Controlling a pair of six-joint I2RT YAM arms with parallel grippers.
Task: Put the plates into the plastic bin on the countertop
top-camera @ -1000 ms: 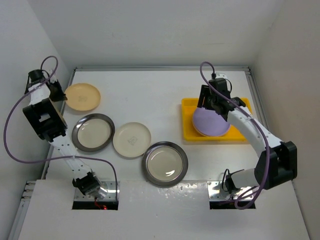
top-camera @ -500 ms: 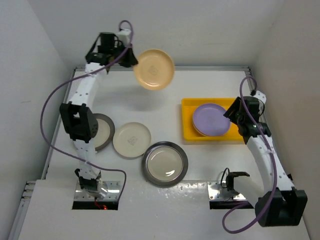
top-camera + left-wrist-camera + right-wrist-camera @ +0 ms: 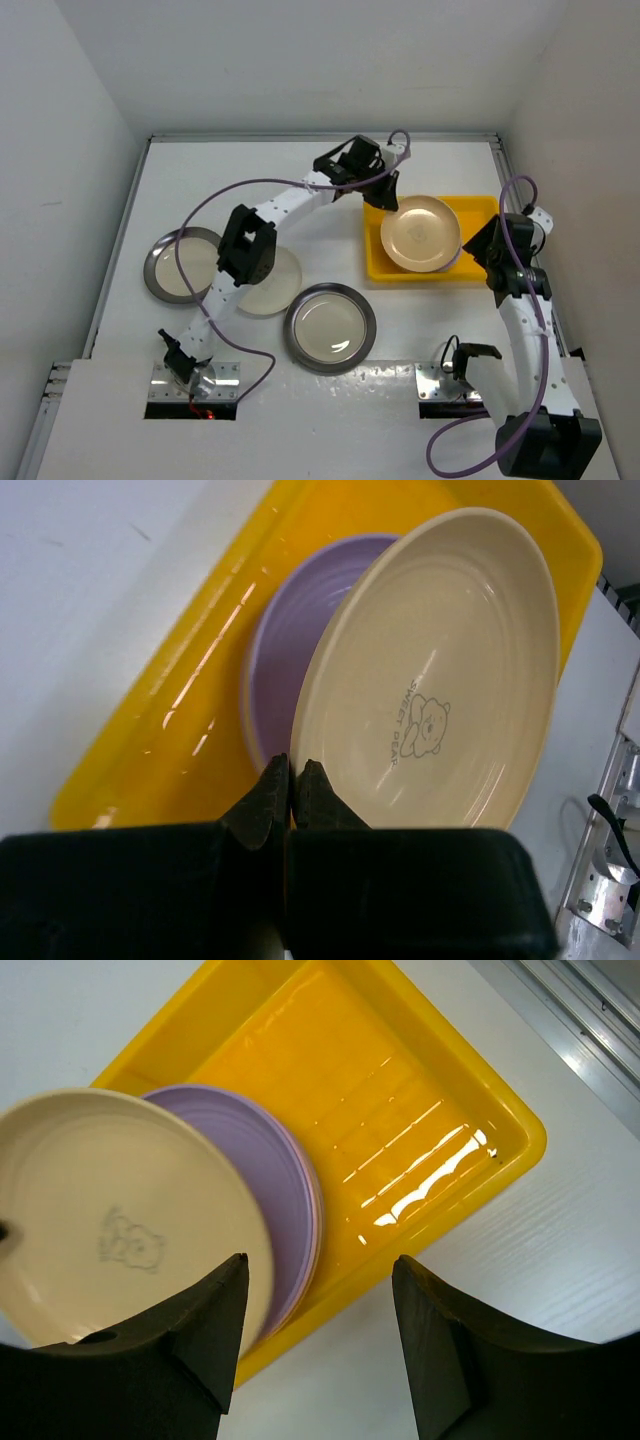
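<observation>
My left gripper (image 3: 383, 192) is shut on the rim of a pale orange plate (image 3: 421, 232) and holds it tilted over the yellow plastic bin (image 3: 476, 206). In the left wrist view the gripper (image 3: 291, 770) pinches that plate (image 3: 440, 680) above a lilac plate (image 3: 285, 645) lying in the bin (image 3: 170, 720). My right gripper (image 3: 482, 242) stands open at the bin's right side. From the right wrist, this gripper (image 3: 320, 1260) has nothing between its fingers, and the pale plate (image 3: 110, 1220) overlaps the lilac plate (image 3: 275, 1170).
Two steel-rimmed plates (image 3: 183, 262) (image 3: 330, 327) lie on the white countertop (image 3: 200, 180). A cream-white plate (image 3: 272, 288) sits between them, partly under the left arm. A metal strip (image 3: 590, 1020) runs along the counter's right edge. White walls close in the sides.
The left arm has swung from the back left to the bin, carrying the pale orange plate over the lilac one. The right gripper has let the lilac plate go and moved to the bin's right.
</observation>
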